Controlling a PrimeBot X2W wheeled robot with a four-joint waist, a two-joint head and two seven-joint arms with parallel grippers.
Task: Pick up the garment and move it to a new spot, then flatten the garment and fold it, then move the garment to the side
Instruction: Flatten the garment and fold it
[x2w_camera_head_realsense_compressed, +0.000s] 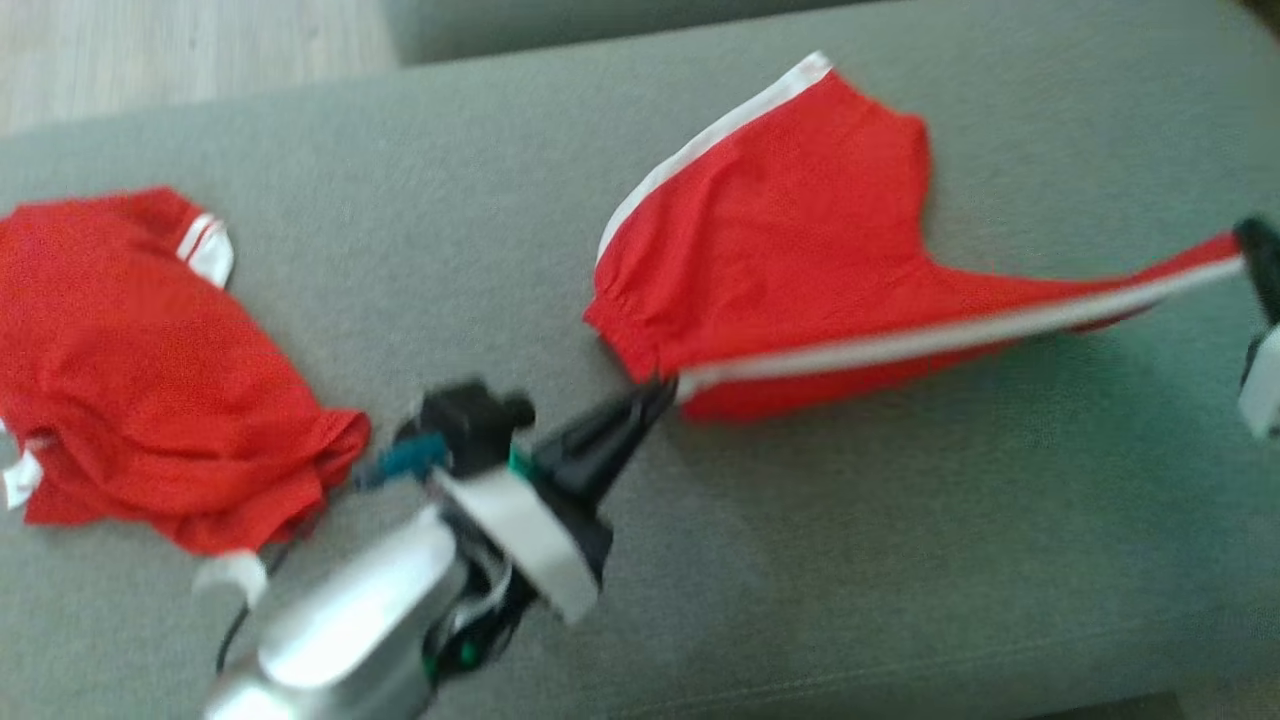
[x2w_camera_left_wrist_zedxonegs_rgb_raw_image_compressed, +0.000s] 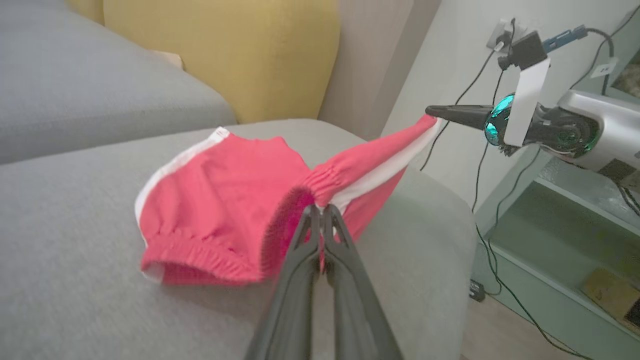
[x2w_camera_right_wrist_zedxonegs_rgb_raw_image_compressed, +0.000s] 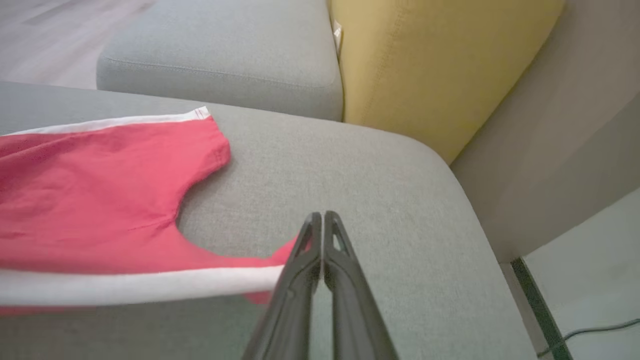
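The garment (x2w_camera_head_realsense_compressed: 790, 230) is a pair of red shorts with white side stripes, lying partly on the grey sofa seat (x2w_camera_head_realsense_compressed: 900, 520). My left gripper (x2w_camera_head_realsense_compressed: 665, 385) is shut on its elastic waistband corner, and my right gripper (x2w_camera_head_realsense_compressed: 1250, 235) is shut on the far end of one leg. The striped edge is pulled taut and lifted between them. In the left wrist view my left gripper (x2w_camera_left_wrist_zedxonegs_rgb_raw_image_compressed: 320, 207) pinches the gathered waistband (x2w_camera_left_wrist_zedxonegs_rgb_raw_image_compressed: 325, 182), with my right gripper (x2w_camera_left_wrist_zedxonegs_rgb_raw_image_compressed: 430, 110) holding the other end. My right gripper (x2w_camera_right_wrist_zedxonegs_rgb_raw_image_compressed: 322, 215) in its own view clamps the red and white hem (x2w_camera_right_wrist_zedxonegs_rgb_raw_image_compressed: 150, 285).
A second red garment (x2w_camera_head_realsense_compressed: 140, 370) lies crumpled at the seat's left. A yellow cushion (x2w_camera_right_wrist_zedxonegs_rgb_raw_image_compressed: 440, 65) and another grey seat (x2w_camera_right_wrist_zedxonegs_rgb_raw_image_compressed: 220, 50) stand behind. Past the seat's right edge are cables (x2w_camera_left_wrist_zedxonegs_rgb_raw_image_compressed: 480, 165), a low shelf (x2w_camera_left_wrist_zedxonegs_rgb_raw_image_compressed: 565, 240) and floor.
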